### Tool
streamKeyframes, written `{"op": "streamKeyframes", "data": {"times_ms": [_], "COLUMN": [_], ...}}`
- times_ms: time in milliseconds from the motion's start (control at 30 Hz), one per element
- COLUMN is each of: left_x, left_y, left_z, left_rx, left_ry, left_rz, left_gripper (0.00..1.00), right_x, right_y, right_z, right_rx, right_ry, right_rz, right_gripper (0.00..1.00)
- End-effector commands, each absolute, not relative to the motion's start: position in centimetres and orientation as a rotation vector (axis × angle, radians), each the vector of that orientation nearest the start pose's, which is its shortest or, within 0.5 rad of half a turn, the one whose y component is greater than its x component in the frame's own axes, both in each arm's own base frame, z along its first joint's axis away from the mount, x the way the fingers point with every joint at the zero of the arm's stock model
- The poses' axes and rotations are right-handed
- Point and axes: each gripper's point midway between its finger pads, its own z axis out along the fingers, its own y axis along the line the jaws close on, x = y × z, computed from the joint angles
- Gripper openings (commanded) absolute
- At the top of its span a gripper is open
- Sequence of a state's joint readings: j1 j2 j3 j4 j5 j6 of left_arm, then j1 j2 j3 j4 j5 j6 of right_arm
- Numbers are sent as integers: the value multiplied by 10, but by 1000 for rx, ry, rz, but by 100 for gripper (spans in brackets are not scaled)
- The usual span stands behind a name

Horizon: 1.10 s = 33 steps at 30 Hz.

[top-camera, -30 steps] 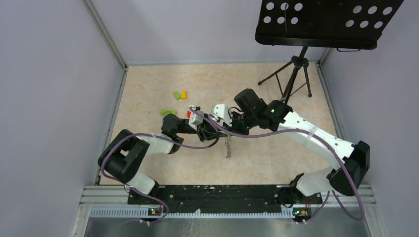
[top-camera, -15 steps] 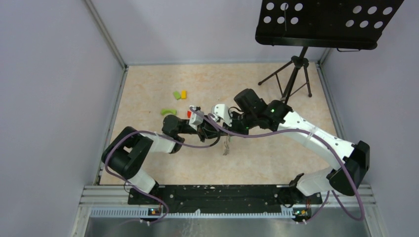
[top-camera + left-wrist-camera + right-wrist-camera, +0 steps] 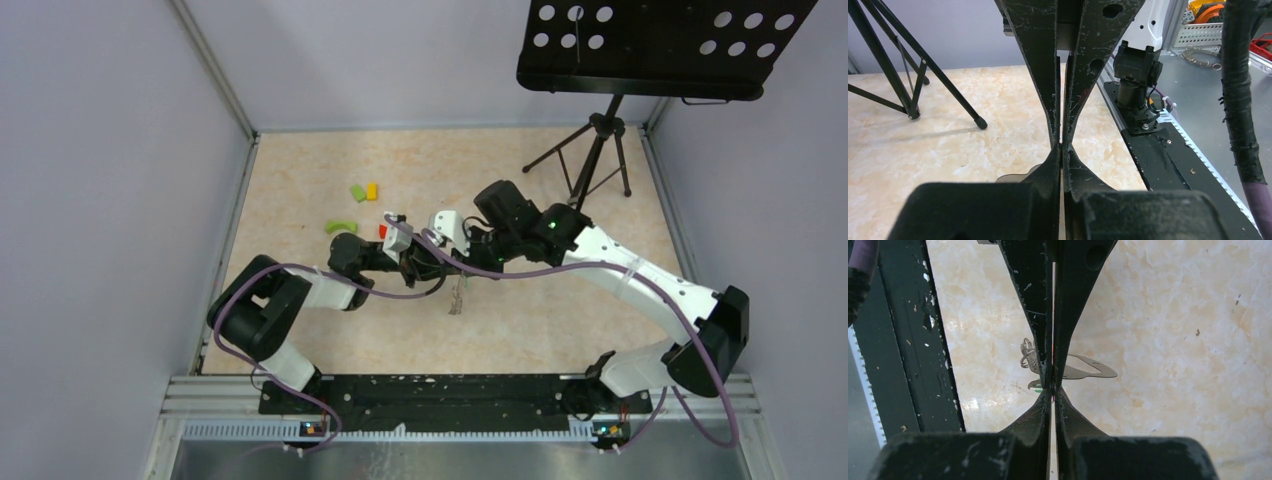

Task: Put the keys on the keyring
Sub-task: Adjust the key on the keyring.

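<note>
Both closed: left gripper (image 3: 1062, 142), right gripper (image 3: 1052, 382); keys (image 3: 1104, 373) clear only from right wrist.

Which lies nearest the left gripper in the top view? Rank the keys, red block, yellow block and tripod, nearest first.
1. keys: just right of the left gripper, on the side toward the arm bases.
2. red block: to its left, a little farther back.
3. yellow block: left, farther back still.
4. tripod: far right, at the rear.

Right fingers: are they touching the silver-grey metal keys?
Cannot tell. Right wrist view: the silver-grey keys sit partly hidden behind the shut right fingers; neither contact nor gap shows.
</note>
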<state>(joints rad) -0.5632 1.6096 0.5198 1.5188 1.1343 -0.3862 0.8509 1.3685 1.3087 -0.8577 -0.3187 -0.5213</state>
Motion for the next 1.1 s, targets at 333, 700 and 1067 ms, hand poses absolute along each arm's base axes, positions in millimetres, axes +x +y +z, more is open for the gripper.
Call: {"op": "streamKeyframes", "data": {"times_ms": [333,700,1067], "left_x": [173,171,168], "left_y": [-309,-308,-307], "left_z": [245,245,248], "left_rx": [1204,1203,1204], "left_ry": [846,829,811], "left_rz": [-1411,-1421,-1422], "left_gripper": [0,0,0], "right_x": [192,184,186], "right_y": [276,278,281], "right_z": [218,221,208], "right_rx": [-1590,-1582,-1583], "right_ry": [1711,1637,1650], "right_rz": [619,744,780], "right_gripper": [25,24,11]}}
